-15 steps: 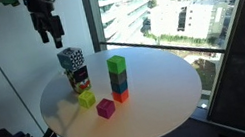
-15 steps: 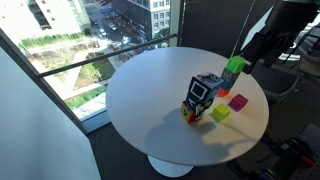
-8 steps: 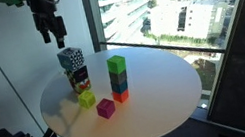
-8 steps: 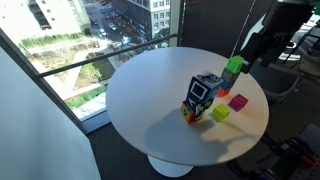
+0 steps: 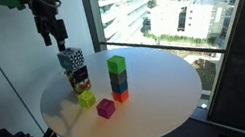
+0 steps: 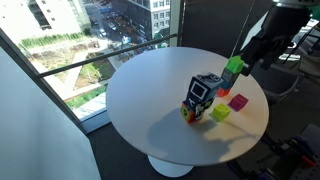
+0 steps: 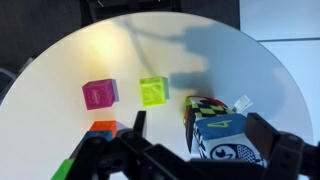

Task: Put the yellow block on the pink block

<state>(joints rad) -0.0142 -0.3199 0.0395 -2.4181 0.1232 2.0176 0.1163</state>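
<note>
Not started. Yellow block (image 7: 153, 90) sits on surface (image 7: 215, 55) near pink block (image 7: 98, 94), apart. Claw (image 5: 53, 40) high above, spread wide, empty. Grasp, lift, stack all pending.

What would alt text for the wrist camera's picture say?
Looking down on a round white table: a pink block and a yellow block lie apart, a patterned box beside them, with the robot's empty jaws open at the bottom edge.

Tool (image 5: 52, 36) raised high, pointing down, fingers apart, empty.
</note>
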